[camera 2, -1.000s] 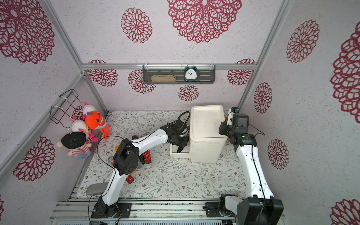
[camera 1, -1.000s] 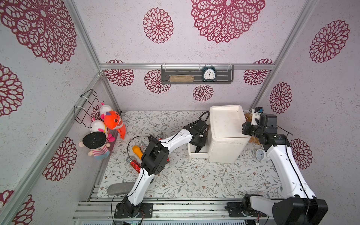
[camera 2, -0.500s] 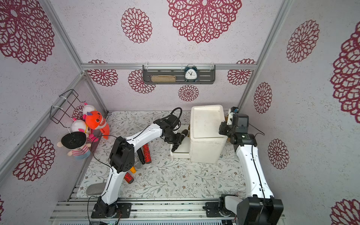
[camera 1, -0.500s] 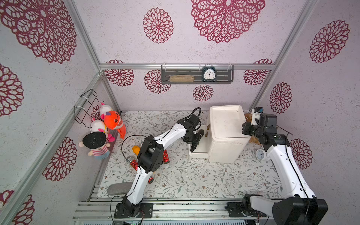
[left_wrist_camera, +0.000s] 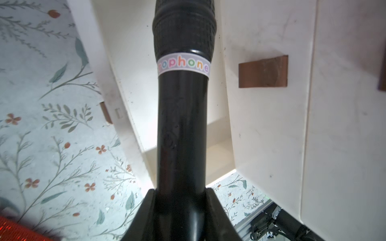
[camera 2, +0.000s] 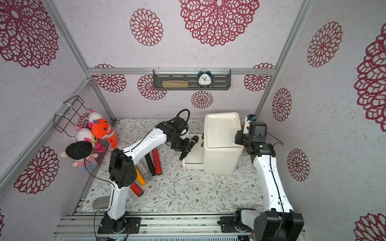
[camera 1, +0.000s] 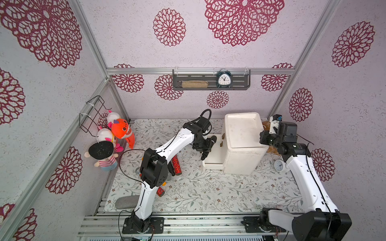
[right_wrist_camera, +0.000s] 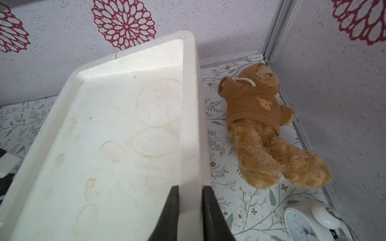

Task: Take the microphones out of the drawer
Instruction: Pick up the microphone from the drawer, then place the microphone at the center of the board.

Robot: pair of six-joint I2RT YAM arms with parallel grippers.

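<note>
Microphone (left_wrist_camera: pixel 181 114) sits clamped in the left hand (left_wrist_camera: pixel 180 193) over the drawer (camera 1: pixel 214 164); right hand (right_wrist_camera: pixel 191 208) pinches cabinet (right_wrist_camera: pixel 114 135) rim.

Both top views stare down from high up front, sharing the whole worktop (camera 1: pixel 208 192); wrist cameras look close along their fingers (right_wrist_camera: pixel 170 210).

Black microphone (left_wrist_camera: pixel 181 125) tilted in air above open white drawer (camera 1: pixel 212 165).

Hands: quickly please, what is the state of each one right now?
Left hand: closed, holding the black microphone.
Right hand: closed on the rim of the white drawer cabinet.
</note>
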